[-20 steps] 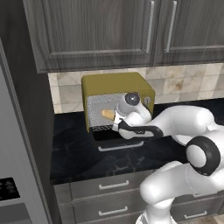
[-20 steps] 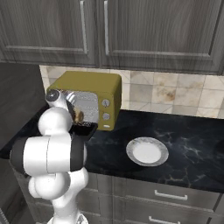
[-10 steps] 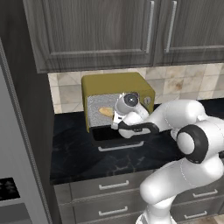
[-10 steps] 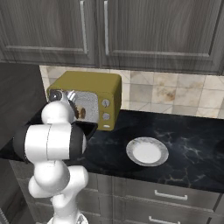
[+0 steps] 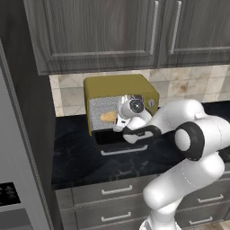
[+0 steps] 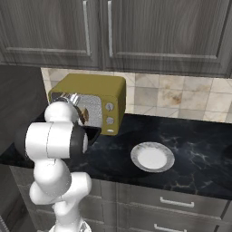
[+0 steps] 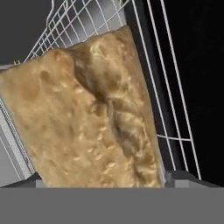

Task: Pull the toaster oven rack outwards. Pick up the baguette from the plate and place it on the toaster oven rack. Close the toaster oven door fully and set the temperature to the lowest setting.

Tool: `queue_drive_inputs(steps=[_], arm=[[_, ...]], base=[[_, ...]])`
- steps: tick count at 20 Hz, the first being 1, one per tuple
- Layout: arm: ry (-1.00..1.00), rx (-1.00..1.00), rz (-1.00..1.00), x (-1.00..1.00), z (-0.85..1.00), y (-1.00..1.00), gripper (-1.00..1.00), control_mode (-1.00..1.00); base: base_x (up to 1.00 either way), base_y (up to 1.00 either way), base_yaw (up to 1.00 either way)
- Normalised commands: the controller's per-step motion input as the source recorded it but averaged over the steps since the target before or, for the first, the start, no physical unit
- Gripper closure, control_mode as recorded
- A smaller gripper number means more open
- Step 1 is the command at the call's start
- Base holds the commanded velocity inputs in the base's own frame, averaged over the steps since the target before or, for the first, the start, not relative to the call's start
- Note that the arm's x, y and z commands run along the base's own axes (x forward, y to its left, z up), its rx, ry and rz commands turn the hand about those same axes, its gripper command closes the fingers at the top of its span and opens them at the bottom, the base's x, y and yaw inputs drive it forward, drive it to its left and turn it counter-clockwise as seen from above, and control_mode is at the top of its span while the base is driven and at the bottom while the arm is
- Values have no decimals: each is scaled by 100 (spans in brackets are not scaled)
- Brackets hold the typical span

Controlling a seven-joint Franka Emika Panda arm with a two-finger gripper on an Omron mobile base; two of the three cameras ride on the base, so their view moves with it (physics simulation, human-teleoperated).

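Lying on the thin silvery wire rack (image 7: 175, 87), the golden-brown crusty baguette (image 7: 92, 113) sits inside the mustard-yellow toaster oven (image 5: 119, 87), between the claw (image 7: 103, 177) tips; whether they clamp it I cannot tell. At 3 o'clock, the round white plate (image 6: 152, 157) rests on the black table (image 6: 199, 154).

Rough, seeded tan crust on the baguette (image 7: 92, 113), thin silvery wire rack (image 7: 173, 78), matt mustard oven (image 6: 97, 88), glossy veined black counter (image 6: 199, 149), smooth pale plate (image 6: 152, 157), wood-grain grey cabinets (image 6: 149, 31)
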Motion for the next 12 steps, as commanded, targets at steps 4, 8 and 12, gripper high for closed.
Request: queue_drive_inputs(steps=[4, 8, 12], arm=[[-16, 0, 16, 29, 30, -19, -100, -100], [-18, 0, 14, 11, 61, -26, -100, -100], [-19, 0, 11, 0, 85, -19, -100, -100]], base=[[0, 0, 0], [0, 0, 0], [0, 0, 0]])
